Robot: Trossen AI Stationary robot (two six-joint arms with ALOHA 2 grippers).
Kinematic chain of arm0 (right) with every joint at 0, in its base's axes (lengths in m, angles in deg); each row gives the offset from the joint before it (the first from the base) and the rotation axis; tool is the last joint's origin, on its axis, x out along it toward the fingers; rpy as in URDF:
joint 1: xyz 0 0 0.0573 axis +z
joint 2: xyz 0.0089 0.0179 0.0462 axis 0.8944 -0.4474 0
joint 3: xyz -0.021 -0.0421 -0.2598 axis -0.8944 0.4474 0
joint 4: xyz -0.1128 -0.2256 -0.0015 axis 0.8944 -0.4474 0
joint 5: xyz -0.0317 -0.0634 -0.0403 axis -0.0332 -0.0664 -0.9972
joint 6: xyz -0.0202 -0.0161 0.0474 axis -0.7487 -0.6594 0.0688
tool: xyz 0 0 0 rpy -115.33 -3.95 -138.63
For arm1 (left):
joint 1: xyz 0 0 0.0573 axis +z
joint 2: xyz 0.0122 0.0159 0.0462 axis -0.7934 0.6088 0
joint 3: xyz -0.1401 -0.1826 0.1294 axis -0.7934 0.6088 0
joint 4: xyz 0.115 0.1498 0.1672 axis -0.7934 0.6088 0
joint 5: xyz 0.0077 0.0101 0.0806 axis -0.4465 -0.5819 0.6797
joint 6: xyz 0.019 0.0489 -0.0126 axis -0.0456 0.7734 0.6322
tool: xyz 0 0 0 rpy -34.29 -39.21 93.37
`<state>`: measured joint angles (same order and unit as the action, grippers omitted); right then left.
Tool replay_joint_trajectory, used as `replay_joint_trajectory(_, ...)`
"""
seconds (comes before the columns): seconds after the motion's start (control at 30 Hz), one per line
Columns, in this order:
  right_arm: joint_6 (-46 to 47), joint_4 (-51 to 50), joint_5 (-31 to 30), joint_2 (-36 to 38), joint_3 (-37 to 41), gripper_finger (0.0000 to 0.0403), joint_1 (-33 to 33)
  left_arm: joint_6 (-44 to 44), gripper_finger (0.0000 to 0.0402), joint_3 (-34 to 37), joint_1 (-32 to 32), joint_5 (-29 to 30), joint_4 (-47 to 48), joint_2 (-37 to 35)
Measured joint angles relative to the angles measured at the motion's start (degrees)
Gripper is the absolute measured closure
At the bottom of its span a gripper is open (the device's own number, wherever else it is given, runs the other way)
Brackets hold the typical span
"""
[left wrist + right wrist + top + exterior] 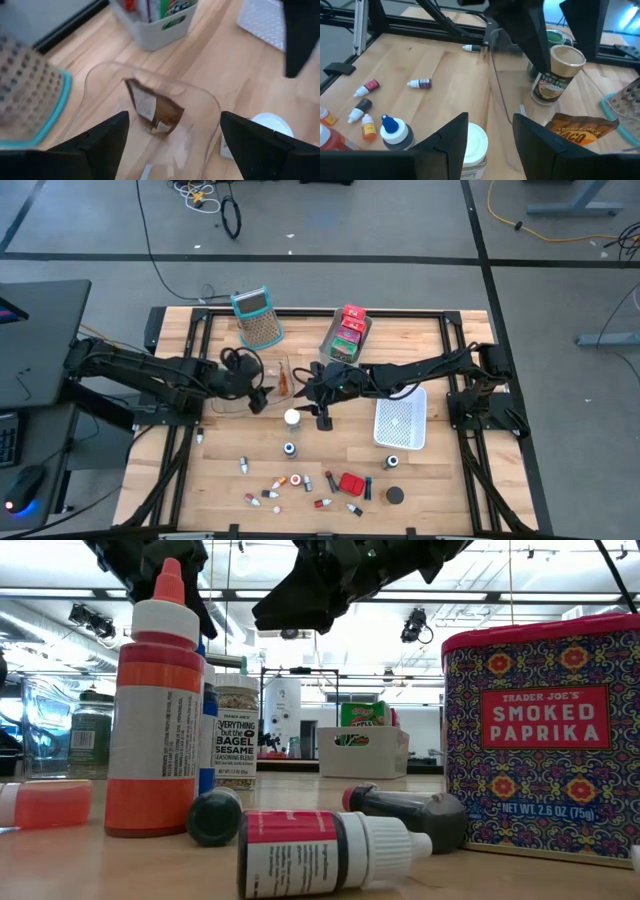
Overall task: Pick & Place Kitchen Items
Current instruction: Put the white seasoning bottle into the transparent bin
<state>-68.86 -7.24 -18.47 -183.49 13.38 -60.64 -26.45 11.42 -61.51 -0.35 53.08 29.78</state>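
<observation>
Grippers both sit mid-desk (440,480), near the clear plastic container (262,378) at centre. Left gripper (262,398) has its fingers spread wide over the container, holding nothing; in the left wrist view a brown packet (157,111) lies inside the container (150,90). Right gripper (322,416) hangs just beside a white-lidded jar (292,418), fingers apart, nothing between them; in the right wrist view the jar (472,145) shows between the finger tips but not clamped. Kitchen items mostly lie loose at the near desk edge: small bottles (272,494), a red paprika tin (351,483), a black round lid (395,495). Grey bin with red and green packets (346,335) stands at the far side, beside the teal-handled grater (257,318). White mesh tray (400,423) lies right of centre. Seasoning jar (555,75) stands in the container area.
</observation>
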Motion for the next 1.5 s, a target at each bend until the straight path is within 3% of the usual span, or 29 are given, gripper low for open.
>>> replay_joint_trajectory(0.5, 0.8, -6.5, 0.0, 0.0, 0.0, 0.0238, 0.0, 6.3, 0.0081, 0.0, -3.6, -4.3, -8.4, 0.1)
replay_joint_trajectory(0.8, 0.8, -10.2, 0.0, 0.0, -0.1, 0.0238, -0.1, 10.4, 0.0082, 0.1, -7.7, -4.4, -16.8, 9.4)
replay_joint_trajectory(0.97, 0.8, -17.2, 0.0, 0.0, -0.1, 0.0238, -0.1, 11.6, 0.0082, 0.0, -9.4, -7.0, -21.6, 15.8)
replay_joint_trajectory(1.17, 0.8, -24.4, 0.0, 0.0, -0.1, 0.0238, -0.1, 10.6, 0.0082, 0.0, -9.8, -6.3, -19.5, 20.6)
replay_joint_trajectory(1.5, 0.8, -24.3, 0.0, 0.0, -0.1, 0.0238, -0.1, 9.3, 0.0082, 0.0, -9.7, -4.2, -18.0, 21.6)
